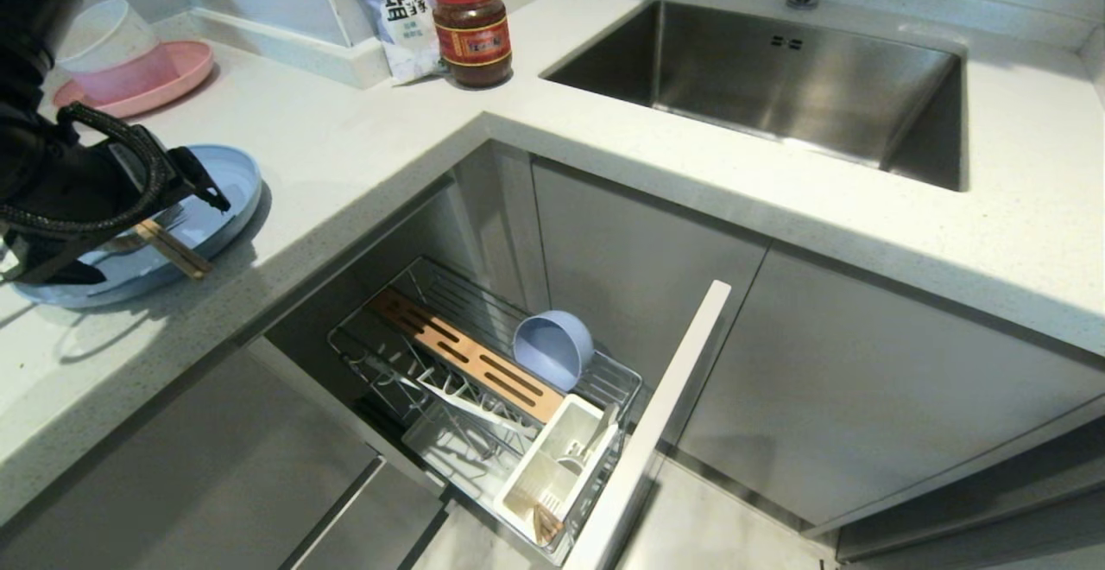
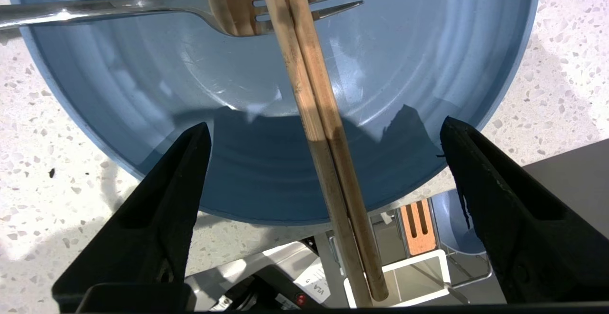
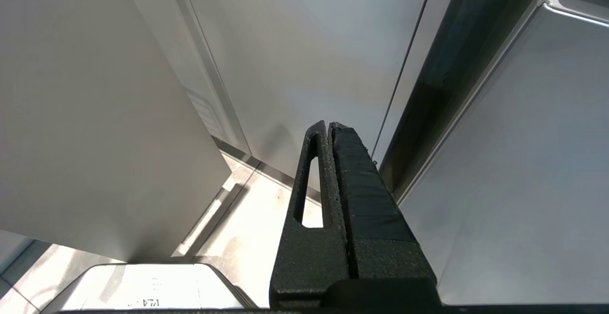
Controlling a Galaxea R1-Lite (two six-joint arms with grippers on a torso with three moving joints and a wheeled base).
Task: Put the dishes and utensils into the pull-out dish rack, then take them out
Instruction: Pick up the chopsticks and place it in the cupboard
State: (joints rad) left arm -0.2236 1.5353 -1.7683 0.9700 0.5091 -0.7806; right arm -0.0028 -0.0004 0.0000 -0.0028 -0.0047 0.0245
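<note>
- The left pincer point(image 2: 323, 138) hangs wide open right above the blue plate point(image 1: 229, 194) on the bench point(image 1: 363, 164), holding nothing.
- The chopsticks point(image 2: 316, 114) lie across the plate, between the open fingers point(image 2: 164, 200), their long way pointing out past the plate's edge.
- A fork point(image 2: 228, 4) lies under the chopsticks.
- The right pincer point(image 3: 330, 131) is pressed closed, far from the plate.

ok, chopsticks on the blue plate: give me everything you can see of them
The chopsticks are a pair of light wooden sticks with a darker, worn stretch mid-length, lying side by side and touching. They rest across the blue plate, passing over the tines of the fork, and one end overhangs the plate rim past the counter edge. The left gripper hangs above them, fingers spread wide to either side, not touching.
</note>
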